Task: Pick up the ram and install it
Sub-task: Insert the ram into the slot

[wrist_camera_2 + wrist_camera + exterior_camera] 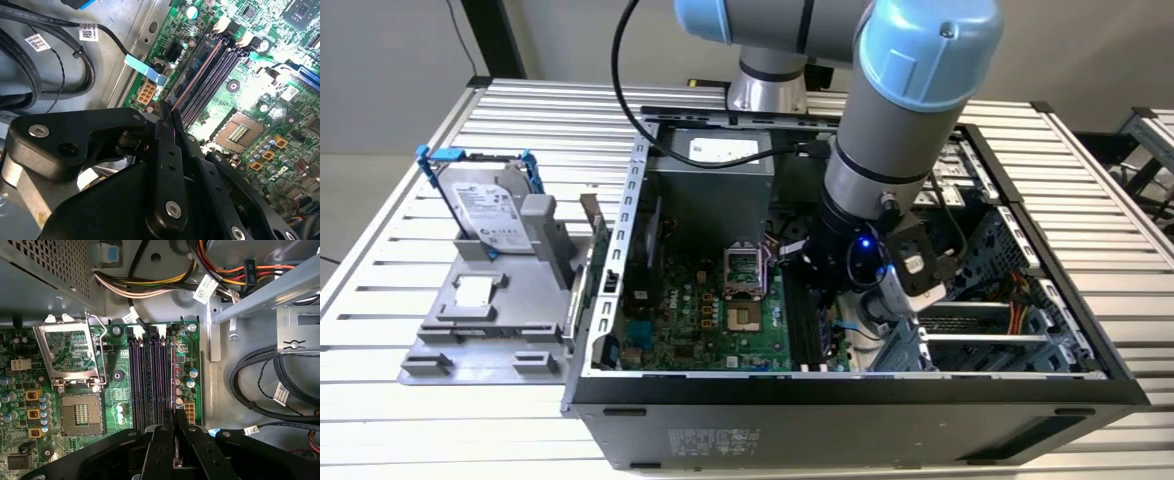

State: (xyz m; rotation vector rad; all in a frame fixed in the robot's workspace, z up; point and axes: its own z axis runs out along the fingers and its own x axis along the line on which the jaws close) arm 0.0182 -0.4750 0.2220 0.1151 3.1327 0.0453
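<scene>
1. From the exterior view I see the grey-and-blue robot arm (894, 130) reaching down into the open black computer case (854, 395), with the silver hard drive in its blue bracket (487, 205) standing on a grey tray outside, well off from the gripper.
2. Both wrist views bring me close to the green motherboard (115, 385) with its row of long black memory slots (147, 380) and the square metal processor socket (80, 412).
3. The black two-fingered gripper (174, 427) is clamped on the ram (173, 385), a thin dark stick seen edge-on, with a reddish line along it in the second wrist view (192, 80).
4. The ram runs straight out from between the fingertips, along the slot nearest the orange connector.
5. I cannot tell whether it is seated in the slot or just above it.
6. The gripper's body hides the near end of the stick, and in the exterior view the arm covers it.
</scene>
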